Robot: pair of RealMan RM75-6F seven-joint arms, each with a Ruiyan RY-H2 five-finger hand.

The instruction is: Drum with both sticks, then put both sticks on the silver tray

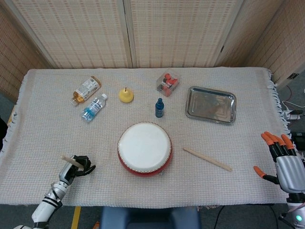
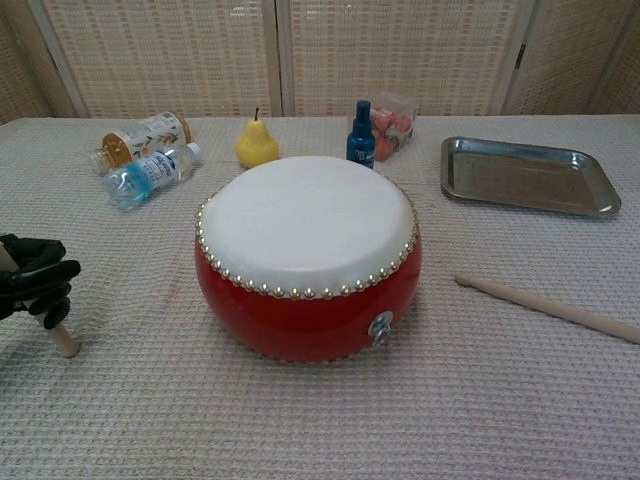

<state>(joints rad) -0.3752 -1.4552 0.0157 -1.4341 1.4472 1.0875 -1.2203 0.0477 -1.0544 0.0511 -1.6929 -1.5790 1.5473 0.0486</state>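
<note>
The left robot hand (image 1: 76, 164) curls its black fingers around one stick (image 2: 57, 336) at the near left of the worktop (image 1: 47, 129) — the stick's butt end pokes out below the fist (its tip shows above it in the head view). The right robot hand (image 1: 281, 160) hangs off the worktop's right edge, fingers spread, holding nothing. Between them sits the drum (image 1: 144, 148); the other stick (image 1: 208, 159) lies flat to its right. The tray (image 1: 211, 105) lies beyond — near the far right.
</note>
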